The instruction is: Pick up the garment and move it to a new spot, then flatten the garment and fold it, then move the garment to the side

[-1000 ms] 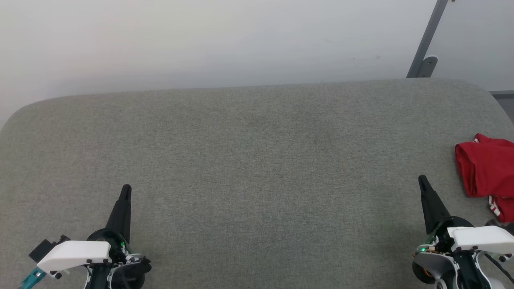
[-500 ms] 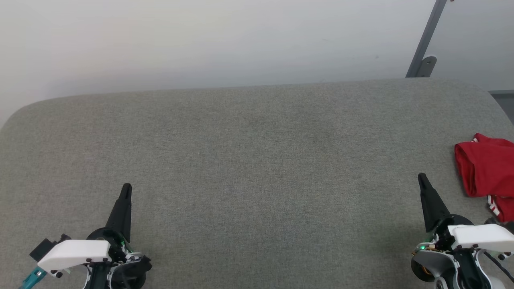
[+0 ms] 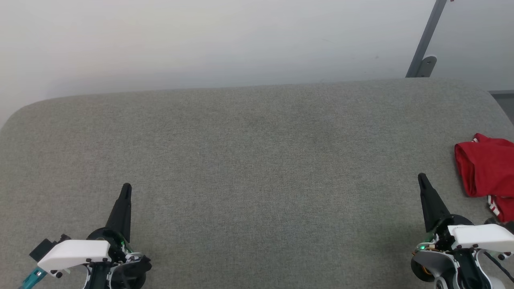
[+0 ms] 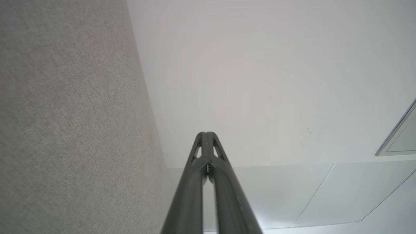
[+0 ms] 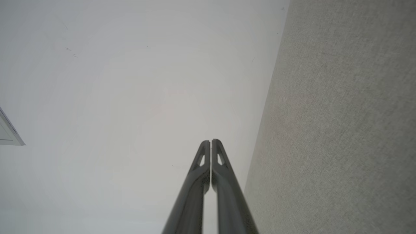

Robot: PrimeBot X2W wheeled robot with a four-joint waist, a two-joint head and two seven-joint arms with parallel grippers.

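The folded red soft-fabric garment [image 3: 486, 170] with white striped trim runs off the right edge, and its near end is hidden behind the right gripper [image 3: 421, 177]'s white wrist. No print is visible on it. The near edge cuts off both wrists and the grey fabric-covered bench [image 3: 257, 160].

left gripper [image 4: 206, 134]: fingers pressed together, holding nothing
cushion [image 4: 65, 130]: grey fabric, on the view's left side
wall [image 4: 260, 81]: white, behind the tips
right edge: perhaps a frame [image 4: 396, 136]
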